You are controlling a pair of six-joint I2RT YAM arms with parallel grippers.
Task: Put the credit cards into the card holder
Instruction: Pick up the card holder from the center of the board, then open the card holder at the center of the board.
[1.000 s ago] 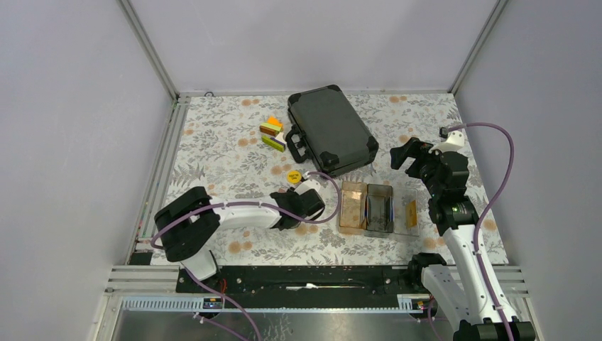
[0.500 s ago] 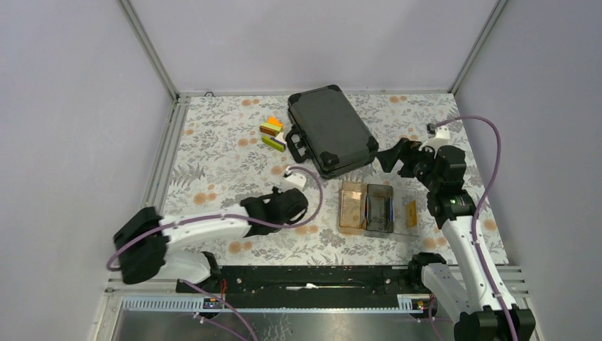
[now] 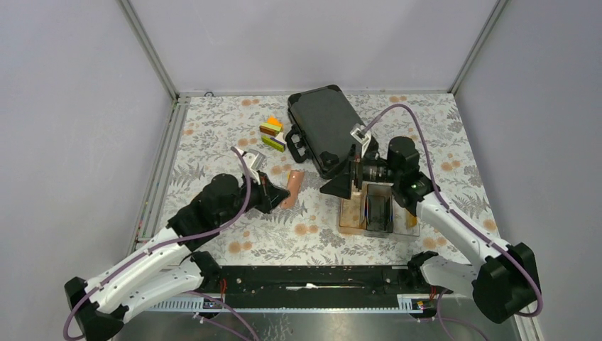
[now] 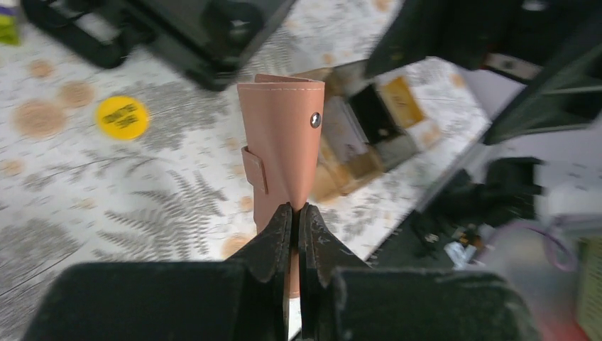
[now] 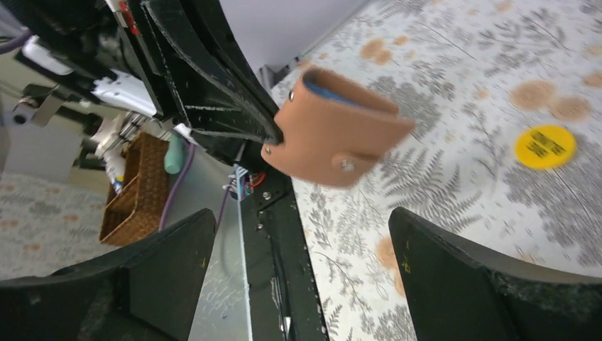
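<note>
The folded card holder (image 3: 292, 187) is held clamped by one end in the left gripper (image 3: 272, 193) above the table's middle, seemingly to be presented to the right gripper (image 3: 339, 185), spread wide beside it.

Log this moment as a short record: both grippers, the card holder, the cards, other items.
left gripper: shut on the card holder's edge, holding it off the table
right gripper: open, facing the card holder, not touching it
card holder: folded
credit cards: orange-yellow card lies at the clear tray
other items: black case, coloured blocks, yellow disc
</note>
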